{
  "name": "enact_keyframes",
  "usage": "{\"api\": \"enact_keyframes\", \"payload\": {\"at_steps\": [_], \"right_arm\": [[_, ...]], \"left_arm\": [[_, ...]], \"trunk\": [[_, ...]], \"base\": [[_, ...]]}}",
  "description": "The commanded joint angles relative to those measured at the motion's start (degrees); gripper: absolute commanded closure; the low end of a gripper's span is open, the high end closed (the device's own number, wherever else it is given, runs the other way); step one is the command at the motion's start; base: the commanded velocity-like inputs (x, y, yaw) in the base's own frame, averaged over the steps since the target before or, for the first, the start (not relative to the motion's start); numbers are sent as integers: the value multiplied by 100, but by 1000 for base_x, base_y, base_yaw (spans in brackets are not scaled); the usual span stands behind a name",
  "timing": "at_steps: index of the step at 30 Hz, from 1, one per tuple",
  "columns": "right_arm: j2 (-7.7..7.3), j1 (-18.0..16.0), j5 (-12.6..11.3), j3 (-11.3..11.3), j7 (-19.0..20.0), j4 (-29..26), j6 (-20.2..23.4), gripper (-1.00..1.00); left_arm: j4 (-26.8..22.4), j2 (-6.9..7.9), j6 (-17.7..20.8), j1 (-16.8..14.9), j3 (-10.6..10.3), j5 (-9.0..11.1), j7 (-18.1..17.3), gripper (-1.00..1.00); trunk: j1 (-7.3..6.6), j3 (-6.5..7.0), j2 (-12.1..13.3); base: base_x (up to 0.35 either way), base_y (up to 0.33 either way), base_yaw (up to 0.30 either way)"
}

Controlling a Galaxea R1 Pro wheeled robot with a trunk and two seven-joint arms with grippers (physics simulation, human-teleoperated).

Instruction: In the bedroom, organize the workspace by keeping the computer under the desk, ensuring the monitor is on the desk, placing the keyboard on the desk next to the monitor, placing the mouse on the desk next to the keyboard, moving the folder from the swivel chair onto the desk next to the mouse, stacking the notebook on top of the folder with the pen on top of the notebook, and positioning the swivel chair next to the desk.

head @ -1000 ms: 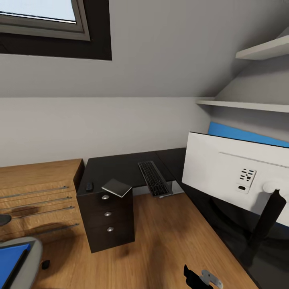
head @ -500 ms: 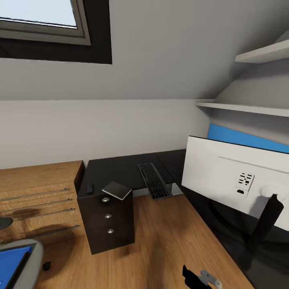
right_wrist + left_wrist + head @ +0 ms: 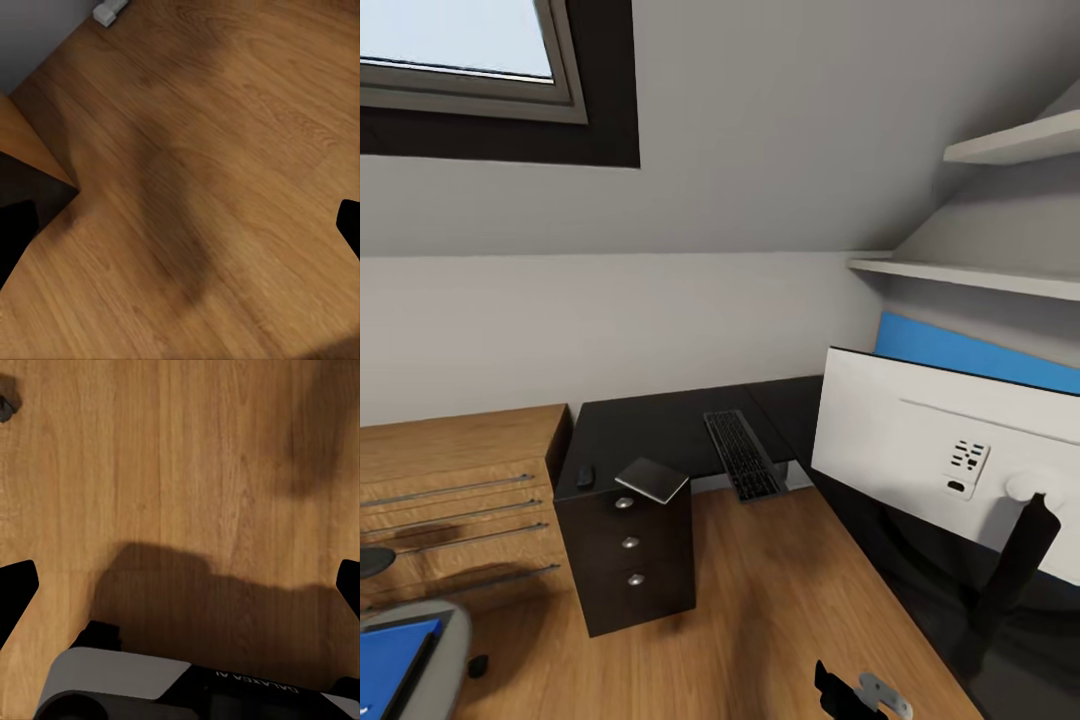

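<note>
Both grippers, left (image 3: 180, 585) and right (image 3: 180, 225), point down at bare floor (image 3: 760, 600), fingers wide. Desk (image 3: 650, 430) edge ahead; notebook (image 3: 652, 481) overhangs its drawer corner.

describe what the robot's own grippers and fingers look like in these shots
The left gripper has plain black fingers with pointed tips at the frame edges. Its body is grey and black with small pale lettering, reading "GALAXEA AI" upside down. The right gripper shows matching black fingers. No cables are visible.
</note>
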Motion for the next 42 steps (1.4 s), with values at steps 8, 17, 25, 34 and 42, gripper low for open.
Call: {"api": "enact_keyframes", "payload": {"at_steps": [8,17,25,34,42], "right_arm": [[4,-6,-61,29,29,8,-22,-100],[5,-7,-61,29,29,8,-22,-100],[-3,-6,-61,28,29,8,-24,-100],[-9,-7,-65,19,34,8,-31,-100],[-46,-13,-59,21,53,-251,-24,-100]], "left_arm": [[-13,5,18,-2,-26,53,47,-100],[-13,5,16,-2,-26,55,47,-100],[-13,5,14,-2,-26,55,47,-100],[-13,5,14,-2,-26,53,47,-100],[-13,5,13,-2,-26,51,47,-100]], "trunk": [[-176,112,318],[-374,228,679],[-550,366,1000],[-747,528,1361],[-923,671,1682]], "base": [[0,0,65],[0,0,107],[0,0,15],[0,0,0],[0,0,0]]}}
